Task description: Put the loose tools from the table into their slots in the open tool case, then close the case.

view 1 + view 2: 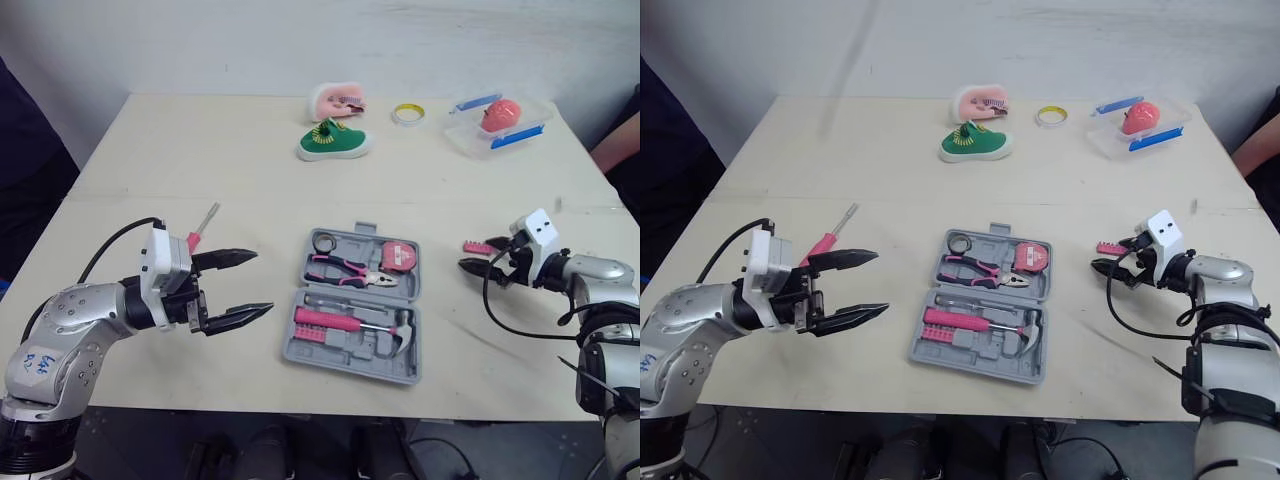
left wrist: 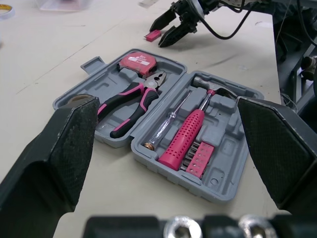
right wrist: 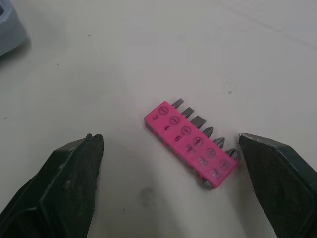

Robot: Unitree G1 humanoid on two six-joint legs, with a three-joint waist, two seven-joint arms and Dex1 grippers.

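Note:
The grey tool case (image 1: 352, 305) lies open mid-table, holding pink pliers (image 1: 345, 271), a pink tape measure (image 1: 401, 256), a pink-handled hammer (image 1: 350, 322) and a thin screwdriver (image 2: 163, 127). A loose pink screwdriver (image 1: 201, 229) lies on the table behind my left gripper (image 1: 245, 285), which is open and empty, left of the case. A loose pink bit holder (image 3: 190, 144) lies right of the case, its other point (image 1: 476, 246) just beyond my right gripper (image 1: 480, 255). That gripper is open, with the holder between its fingertips but not touched.
At the back stand a green shoe (image 1: 333, 142), a pink toy (image 1: 338, 101), a tape roll (image 1: 406, 115) and a clear tray (image 1: 497, 125) with a pink object. A person's arm (image 1: 615, 145) shows at the right edge.

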